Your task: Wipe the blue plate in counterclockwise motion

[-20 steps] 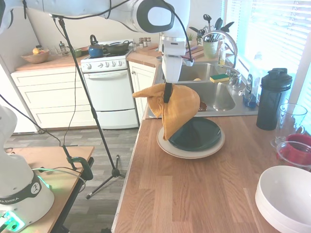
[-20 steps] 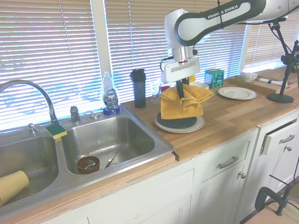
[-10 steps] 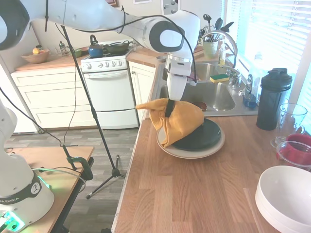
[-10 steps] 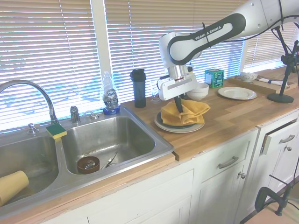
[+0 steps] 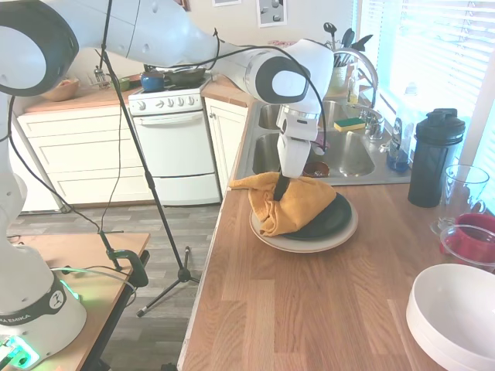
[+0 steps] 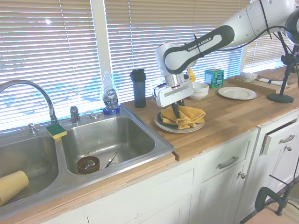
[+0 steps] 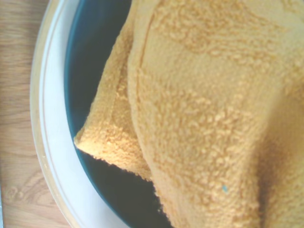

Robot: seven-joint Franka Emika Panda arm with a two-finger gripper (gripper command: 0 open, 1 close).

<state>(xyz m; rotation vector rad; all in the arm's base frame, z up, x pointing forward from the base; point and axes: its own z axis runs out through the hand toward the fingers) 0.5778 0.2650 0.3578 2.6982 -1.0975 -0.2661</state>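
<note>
first exterior view: the white arm reaches over the wooden worktop from the stove side, its hand pointing down onto the plates.
hand: closed on a bunched mustard-yellow cloth; the dark fingers are buried in a fold at its top.
cloth: lies draped over the near-sink half of the blue plate, one corner sticking out toward the worktop's edge.
blue plate: stacked on a larger cream plate, near the worktop's edge beside the sink; only its crescent away from the arm shows.
second exterior view: the same stack sits just beside the sink's corner, the cloth heaped on it.
wrist view: cloth touching the dark plate surface, cream rim around it.
surroundings: black bottle, white bowls, and a green-yellow sponge on the sink ledge.
</note>
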